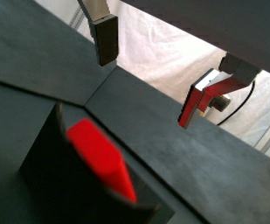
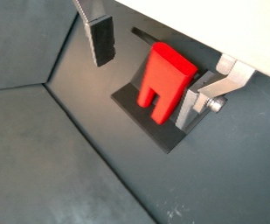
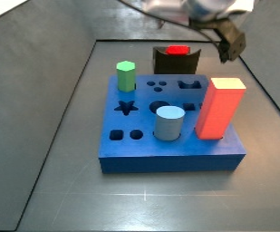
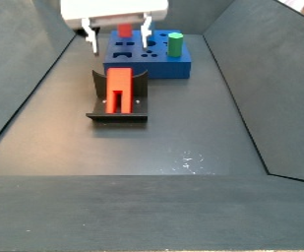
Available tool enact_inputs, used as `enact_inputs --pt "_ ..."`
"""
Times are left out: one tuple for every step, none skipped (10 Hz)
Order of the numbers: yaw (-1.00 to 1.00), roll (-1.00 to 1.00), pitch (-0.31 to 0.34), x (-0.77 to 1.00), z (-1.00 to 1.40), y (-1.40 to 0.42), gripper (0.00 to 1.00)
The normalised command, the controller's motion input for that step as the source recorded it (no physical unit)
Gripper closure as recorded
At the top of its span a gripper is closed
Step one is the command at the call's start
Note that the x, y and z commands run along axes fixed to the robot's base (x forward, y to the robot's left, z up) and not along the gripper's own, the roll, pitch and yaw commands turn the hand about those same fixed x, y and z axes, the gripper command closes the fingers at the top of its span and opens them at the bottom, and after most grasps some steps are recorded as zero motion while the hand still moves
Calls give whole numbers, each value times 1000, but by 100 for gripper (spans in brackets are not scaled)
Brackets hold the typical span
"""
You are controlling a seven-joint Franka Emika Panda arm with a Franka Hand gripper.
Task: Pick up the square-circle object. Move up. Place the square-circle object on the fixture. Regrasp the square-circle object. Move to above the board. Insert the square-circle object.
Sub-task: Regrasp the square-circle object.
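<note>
The square-circle object point(image 4: 119, 89), a small bright red peg, lies on the dark fixture point(image 4: 117, 115). It also shows in both wrist views point(image 1: 102, 157) point(image 2: 166, 79) and in a side view point(image 3: 176, 50) on top of the fixture point(image 3: 176, 63). My gripper point(image 4: 117, 39) is open and empty, raised above the fixture with its fingers point(image 2: 102, 39) spread apart. It holds nothing. The blue board point(image 3: 172, 136) with dark shaped holes lies beside the fixture.
On the board stand a green hexagonal peg point(image 3: 126, 77), a pale blue cylinder point(image 3: 168, 122) and a tall red-orange block point(image 3: 221, 109). Sloping dark walls enclose the grey floor point(image 4: 154, 148) on all sides.
</note>
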Motion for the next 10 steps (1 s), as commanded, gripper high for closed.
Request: enact_inputs --pt "36 74 -118 102 -1000 39 0" --pt "3 73 -108 109 -1000 35 0" --pt "-11 72 -102 103 -908 27 0" --pt "-31 71 -72 91 -700 18 0" --pt "-41 68 -56 85 -557 11 0" --pt "-41 68 -39 74 -412 8 0" --pt "-34 63 -20 67 -227 4 0" --pt "-32 56 -3 14 -173 -1 0" --pt "-26 53 -6 6 -169 -2 0" --pt "-19 53 -6 6 -169 -2 0"
